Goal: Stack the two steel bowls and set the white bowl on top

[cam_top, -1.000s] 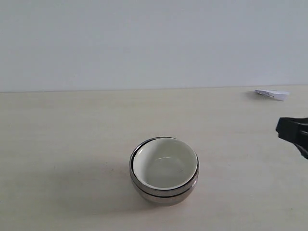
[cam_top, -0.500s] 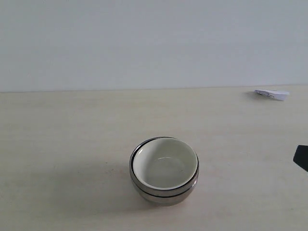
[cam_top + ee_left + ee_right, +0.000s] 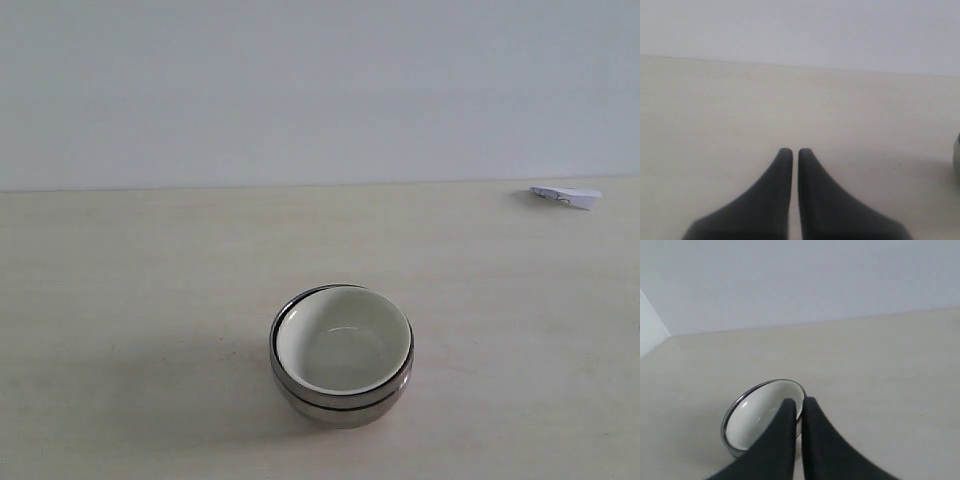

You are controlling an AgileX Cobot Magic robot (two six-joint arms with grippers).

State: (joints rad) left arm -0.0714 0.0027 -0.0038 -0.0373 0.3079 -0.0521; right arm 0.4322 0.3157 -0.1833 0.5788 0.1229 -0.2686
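Observation:
The two steel bowls [image 3: 340,405] sit nested at the table's middle front, and the white bowl [image 3: 345,350] rests inside them, slightly tilted. Neither gripper shows in the exterior view. In the right wrist view, my right gripper [image 3: 799,401] is shut and empty, held back from the stack, with the white bowl [image 3: 760,415] and the steel rim [image 3: 729,420] beyond its tips. My left gripper [image 3: 791,151] is shut on nothing over bare table. A sliver of steel bowl [image 3: 957,160] shows at the edge of the left wrist view.
A small white folded object [image 3: 566,195] lies at the back right near the wall. The pale wooden table [image 3: 150,280] runs back to a plain white wall.
My right gripper, seen at the right edge one second ago, has drawn back out of the exterior view. The stacked bowls have not moved.

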